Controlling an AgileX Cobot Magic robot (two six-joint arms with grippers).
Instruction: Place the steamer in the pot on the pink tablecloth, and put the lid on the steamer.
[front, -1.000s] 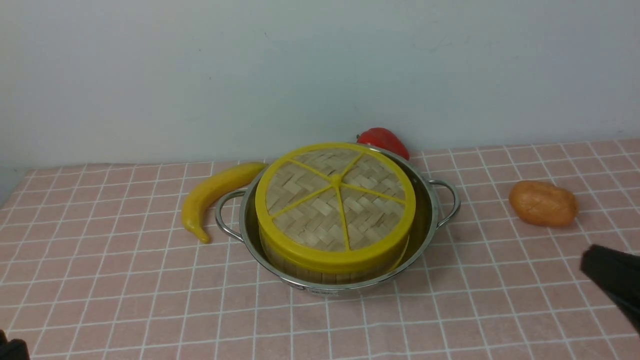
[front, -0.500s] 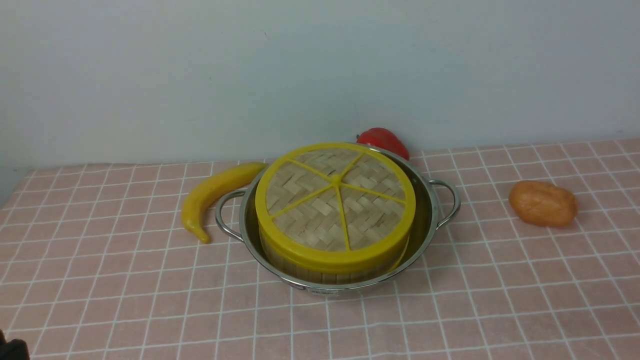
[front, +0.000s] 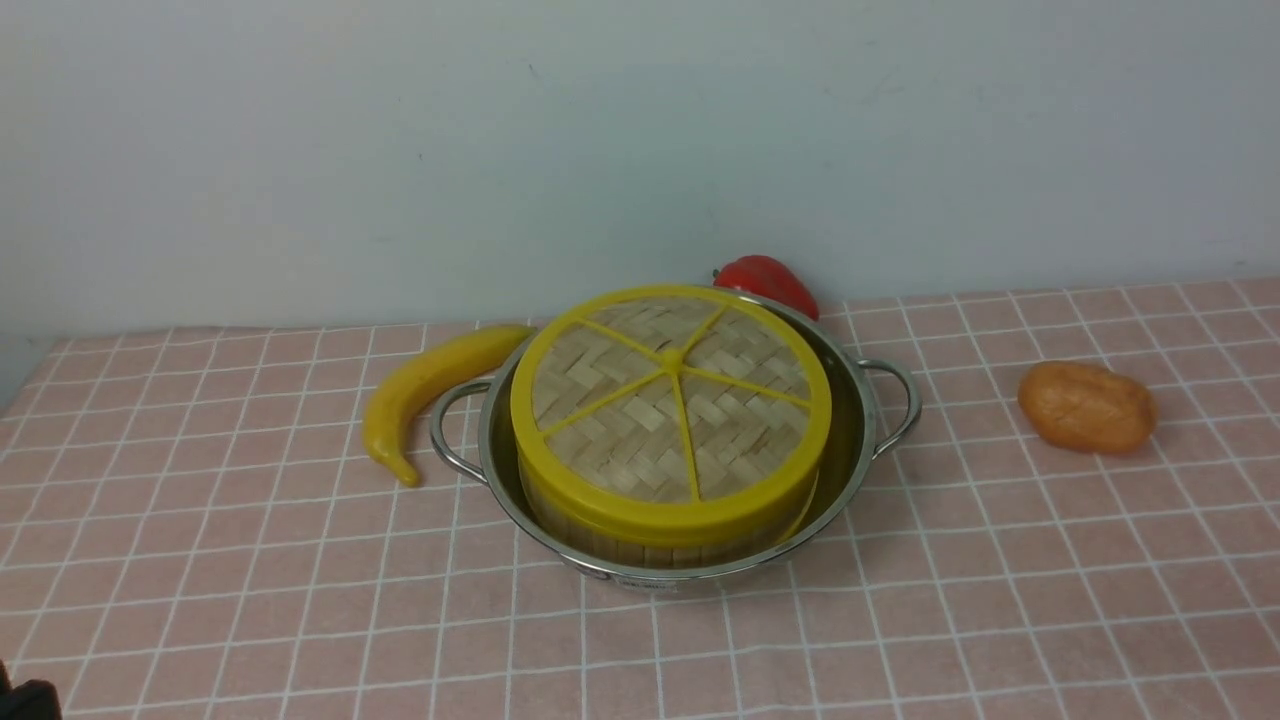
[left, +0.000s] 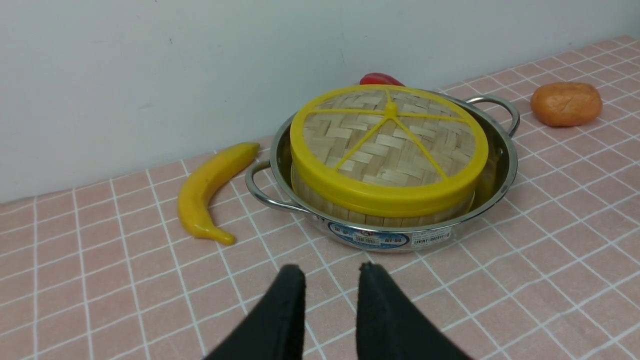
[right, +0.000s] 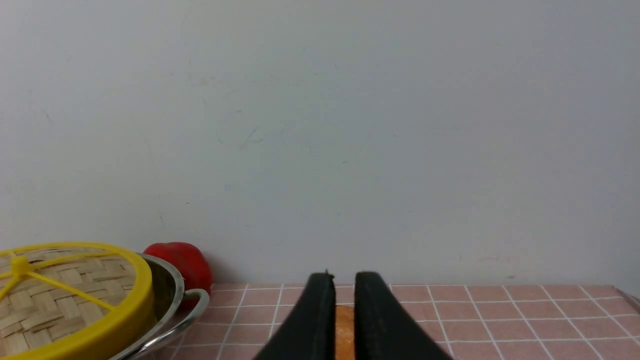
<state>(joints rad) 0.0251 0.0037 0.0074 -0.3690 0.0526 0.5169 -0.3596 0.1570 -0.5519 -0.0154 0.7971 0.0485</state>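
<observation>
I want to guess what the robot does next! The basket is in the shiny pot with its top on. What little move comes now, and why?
Probably none on the pot: the lid sits flat on the steamer inside it, on the pink tablecloth. Both the left pincer and right pincer hold nothing, so I would just park the arms.

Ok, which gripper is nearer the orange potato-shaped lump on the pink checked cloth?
Right. The right gripper points at the orange potato-shaped lump, seen close behind its fingertips. The left gripper sits across the shiny steel pot from it.
</observation>
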